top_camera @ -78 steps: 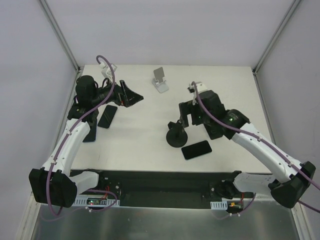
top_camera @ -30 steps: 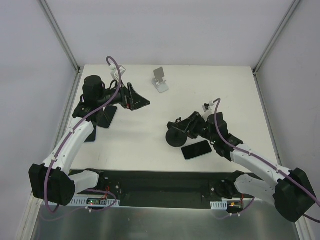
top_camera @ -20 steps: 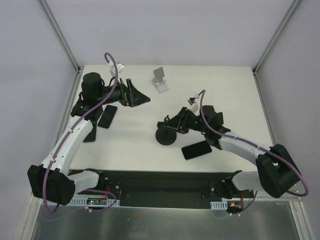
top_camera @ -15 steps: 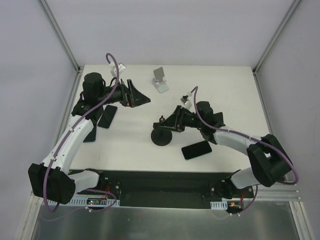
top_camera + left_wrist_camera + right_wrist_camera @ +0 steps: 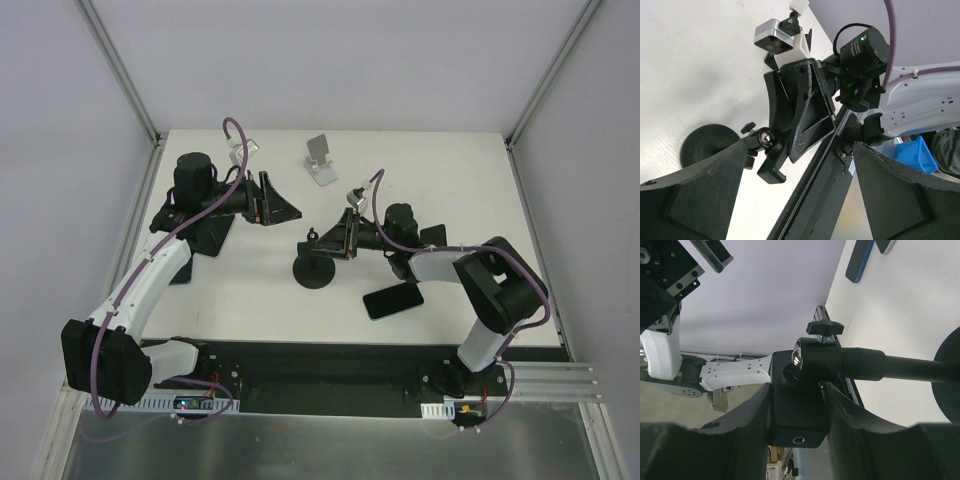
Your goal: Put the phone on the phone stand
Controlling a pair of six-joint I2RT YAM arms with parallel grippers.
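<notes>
Top external view had the phone (image 5: 393, 300) lying flat on the white table (image 5: 450, 170) near the front edge, touched by neither gripper. It was a thin black slab with rounded corners and a glossy face; its long axis ran mostly left to right, the right end angled slightly toward the back.

Just left of it was the black stand (image 5: 313, 272): a round matte disc base, a slim stem leaning up to the right, and a ball joint (image 5: 812, 360) with a small knob. The right gripper (image 5: 345, 235) was clamped on the block under that ball, its arm folded low with the elbow out to the right.

The left gripper (image 5: 275, 205) hung spread wide — nothing between its fingers (image 5: 690, 200) — with its arm stretched forward, pointing across at the stand. A small white stand (image 5: 320, 160) sat at the back.
</notes>
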